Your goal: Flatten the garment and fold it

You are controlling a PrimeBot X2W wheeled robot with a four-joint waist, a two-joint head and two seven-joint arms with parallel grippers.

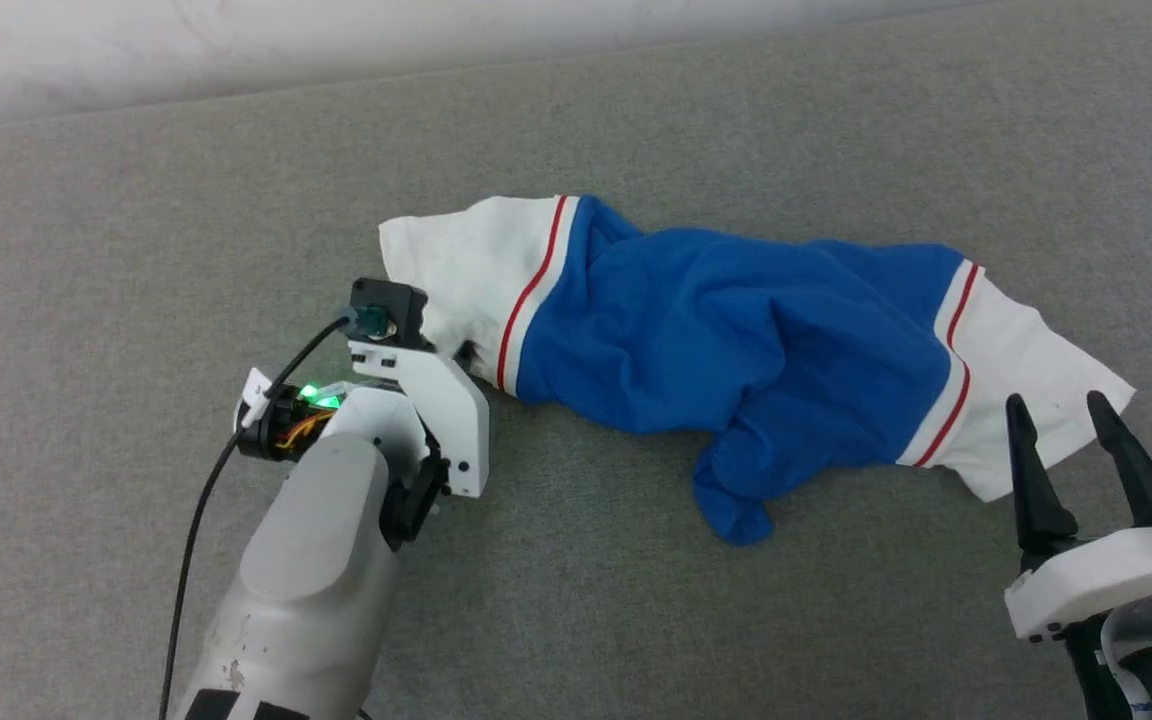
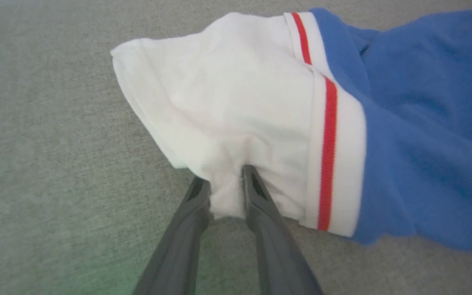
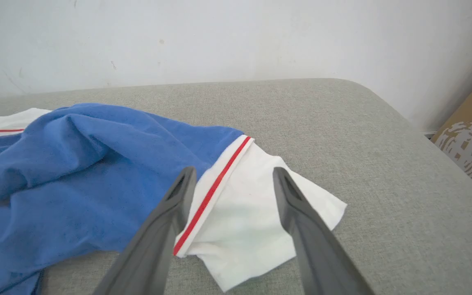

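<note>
Starting at the left gripper (image 2: 224, 179), white sleeve (image 2: 228, 106) is seen clamped in its fingers; the garment (image 1: 736, 340) is bunched on grey padding (image 1: 236, 200) beyond, long axis laid sideways toward the right gripper (image 1: 1058, 402), held spread just short of the other sleeve (image 1: 1026, 350).

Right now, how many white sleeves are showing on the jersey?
2. Left sleeve at the garment's left end, pinched by the left gripper; right sleeve at its right end, lying free before the open right gripper. Neither is hidden.
</note>
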